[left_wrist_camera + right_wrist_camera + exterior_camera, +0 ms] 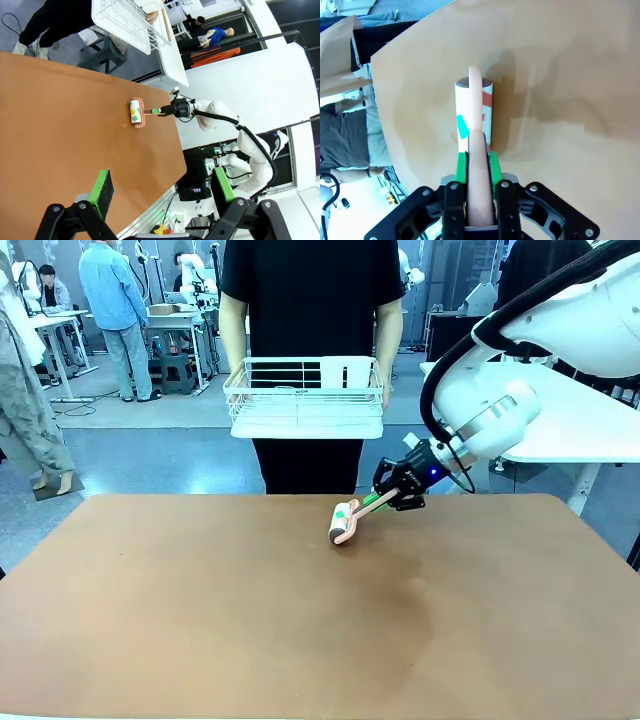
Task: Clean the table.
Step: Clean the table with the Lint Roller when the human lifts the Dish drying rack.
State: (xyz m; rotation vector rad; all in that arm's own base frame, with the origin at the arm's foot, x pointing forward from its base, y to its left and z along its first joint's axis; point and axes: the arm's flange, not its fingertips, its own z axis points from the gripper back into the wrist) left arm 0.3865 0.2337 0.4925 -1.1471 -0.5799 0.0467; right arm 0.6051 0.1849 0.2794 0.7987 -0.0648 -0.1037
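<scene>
Your right gripper (479, 160) is pinched on the pink handle of the roller (474, 107), green pads on either side of it and the handle running straight out between the fingers. The roller's drum lies at the end of that handle, down on the table (250, 620). It looks to be touching the top, though the wrist view alone does not settle how firmly it bears.

The roller sits near the far edge, about the middle of the table's width, with the arm reaching in from the right. Your left gripper (162, 187) hangs above the near left part of the table with its fingers spread wide and nothing between them, well apart from the roller.

As for progress, the top is bare apart from the roller. You can see no crumbs, wrappers or spills, only a faint darker patch in the brown toward the middle right, which may be shade or a mark. Nothing shows which parts have been rolled, so judge the job as under way, not finished: all the broad near stretch and both sides lie outside where the drum now stands.

Beyond the far edge a person (310, 300) stands holding a white wire basket (305, 400) clear of the table.
</scene>
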